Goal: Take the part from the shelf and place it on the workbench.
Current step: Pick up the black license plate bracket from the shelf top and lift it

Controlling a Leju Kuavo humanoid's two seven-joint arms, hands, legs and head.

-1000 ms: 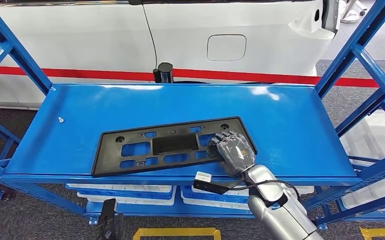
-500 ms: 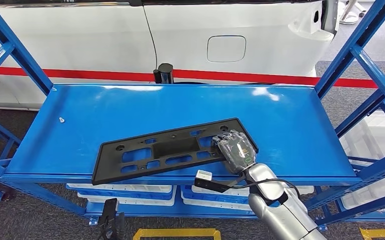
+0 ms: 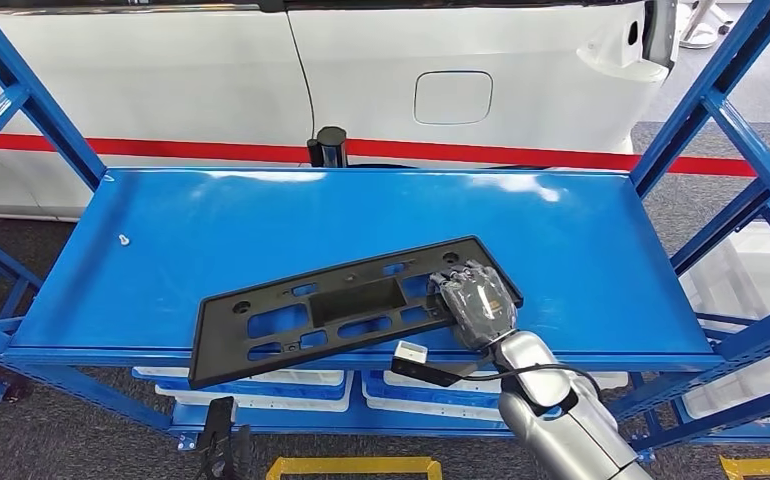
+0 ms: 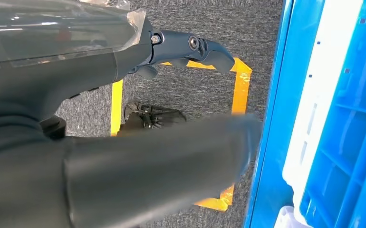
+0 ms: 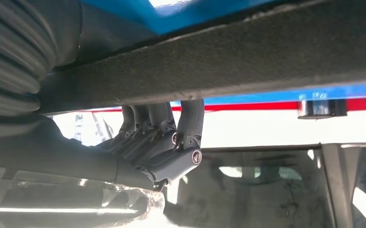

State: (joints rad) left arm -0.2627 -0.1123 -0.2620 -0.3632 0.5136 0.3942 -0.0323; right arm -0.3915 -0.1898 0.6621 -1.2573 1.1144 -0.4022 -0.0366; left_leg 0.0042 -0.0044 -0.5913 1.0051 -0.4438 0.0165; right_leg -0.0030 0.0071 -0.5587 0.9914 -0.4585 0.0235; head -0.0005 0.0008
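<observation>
Spanning the head view from side to side, a glossy blue shelf (image 3: 261,220) sits in a frame of blue posts (image 3: 706,95), with a white car body (image 3: 461,60) behind it at 12 o'clock, marked by one red stripe (image 3: 161,148) and one fuel flap (image 3: 452,96). A short black post (image 3: 329,146) stands just behind the shelf's back edge, and grey carpet with yellow floor tape (image 3: 351,464) lies below at 6 o'clock. White and blue bins (image 3: 261,388) sit on the level beneath. There is one part (image 3: 346,305), a long flat black plate with cut-out windows, lying near the shelf's front edge; its long axis runs from 8 o'clock to 2 o'clock, the 8 o'clock corner jutting past the front lip, the 2 o'clock end raised off the surface. The right hand (image 3: 476,303) is clamped on that 2 o'clock end, fingers (image 5: 190,116) wrapped over the plate's edge in the right wrist view. The left hand (image 4: 190,50) hangs low beside the lower bins over the carpet, holding nothing; its fingers look only loosely bent, though whether they are apart or together I cannot tell. One small white speck (image 3: 122,239) rests on the shelf at 9 o'clock, well apart from the part.
</observation>
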